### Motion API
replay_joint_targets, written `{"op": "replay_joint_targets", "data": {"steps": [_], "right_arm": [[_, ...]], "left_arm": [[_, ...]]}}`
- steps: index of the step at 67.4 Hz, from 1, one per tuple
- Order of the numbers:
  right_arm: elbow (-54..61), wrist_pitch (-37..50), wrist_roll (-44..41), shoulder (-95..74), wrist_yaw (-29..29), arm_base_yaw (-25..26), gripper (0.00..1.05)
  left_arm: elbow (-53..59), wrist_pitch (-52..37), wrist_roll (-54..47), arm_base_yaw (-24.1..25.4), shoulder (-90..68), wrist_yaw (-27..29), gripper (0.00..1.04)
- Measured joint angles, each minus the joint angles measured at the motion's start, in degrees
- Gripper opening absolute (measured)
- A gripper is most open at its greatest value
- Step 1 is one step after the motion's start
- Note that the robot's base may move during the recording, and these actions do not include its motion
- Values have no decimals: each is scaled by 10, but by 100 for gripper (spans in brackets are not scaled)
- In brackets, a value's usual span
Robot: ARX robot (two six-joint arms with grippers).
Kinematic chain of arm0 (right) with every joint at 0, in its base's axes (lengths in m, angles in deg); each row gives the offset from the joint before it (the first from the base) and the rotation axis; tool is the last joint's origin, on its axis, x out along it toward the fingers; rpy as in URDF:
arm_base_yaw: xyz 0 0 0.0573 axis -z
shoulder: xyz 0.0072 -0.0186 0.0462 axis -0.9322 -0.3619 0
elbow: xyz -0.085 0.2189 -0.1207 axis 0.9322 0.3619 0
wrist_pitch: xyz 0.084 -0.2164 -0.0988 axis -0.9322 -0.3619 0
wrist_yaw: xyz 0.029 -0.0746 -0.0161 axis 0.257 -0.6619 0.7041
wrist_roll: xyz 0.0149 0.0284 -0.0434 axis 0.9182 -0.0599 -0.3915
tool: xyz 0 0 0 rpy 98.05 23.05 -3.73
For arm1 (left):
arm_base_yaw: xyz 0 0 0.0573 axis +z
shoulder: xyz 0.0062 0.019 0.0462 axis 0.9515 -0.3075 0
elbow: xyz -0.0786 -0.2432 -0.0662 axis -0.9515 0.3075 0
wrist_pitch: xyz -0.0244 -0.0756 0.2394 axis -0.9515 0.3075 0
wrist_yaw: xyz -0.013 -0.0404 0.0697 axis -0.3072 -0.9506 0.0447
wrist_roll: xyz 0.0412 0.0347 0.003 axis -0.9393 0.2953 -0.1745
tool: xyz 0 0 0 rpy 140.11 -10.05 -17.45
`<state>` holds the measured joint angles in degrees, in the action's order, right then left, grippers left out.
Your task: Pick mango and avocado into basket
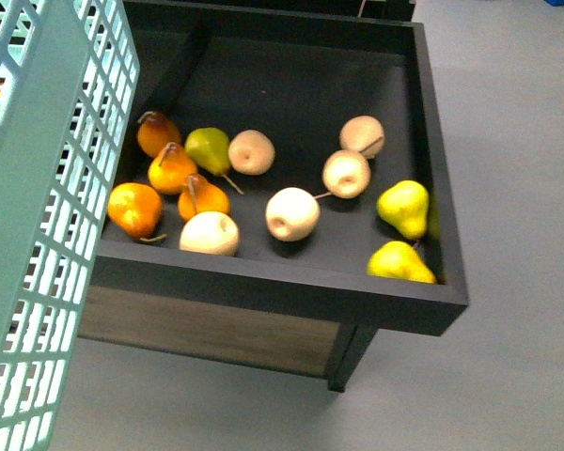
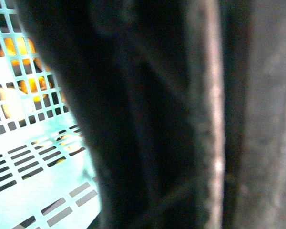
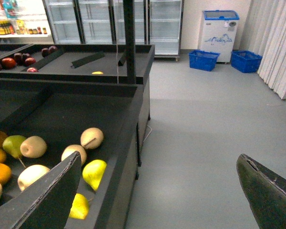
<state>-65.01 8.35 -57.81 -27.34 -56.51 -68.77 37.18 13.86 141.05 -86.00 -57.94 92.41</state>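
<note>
The light teal basket [image 1: 38,235] hangs tilted at the left of the front view, its slotted wall in front of the bin's left end. My left gripper is shut on it. In the left wrist view its dark blurred fingers [image 2: 148,119] fill most of the picture, with the basket's grid [image 2: 24,157] beside them. My right gripper [image 3: 157,200] is open and empty over the grey floor, next to the bin's right side. No avocado is in view. A small yellow oval fruit [image 3: 97,73] lies in a far bin, too small to name.
A black display bin [image 1: 291,287] holds orange pears [image 1: 169,169], a green pear [image 1: 209,147], pale beige pears [image 1: 291,213] and yellow-green pears [image 1: 404,207]. Behind it stands another bin with dark red fruit [image 3: 9,62]. Blue crates [image 3: 203,60] stand on the open grey floor.
</note>
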Motion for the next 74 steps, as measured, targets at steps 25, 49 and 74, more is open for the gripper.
{"op": "replay_joint_targets", "data": {"steps": [25, 49, 74], "right_arm": [[0, 0, 0, 0, -1, 0, 96], [0, 0, 0, 0, 0, 0, 96], [0, 0, 0, 0, 0, 0, 96]], "left_arm": [[0, 0, 0, 0, 0, -1, 14], [0, 0, 0, 0, 0, -1, 14], [0, 0, 0, 0, 0, -1, 14]]}}
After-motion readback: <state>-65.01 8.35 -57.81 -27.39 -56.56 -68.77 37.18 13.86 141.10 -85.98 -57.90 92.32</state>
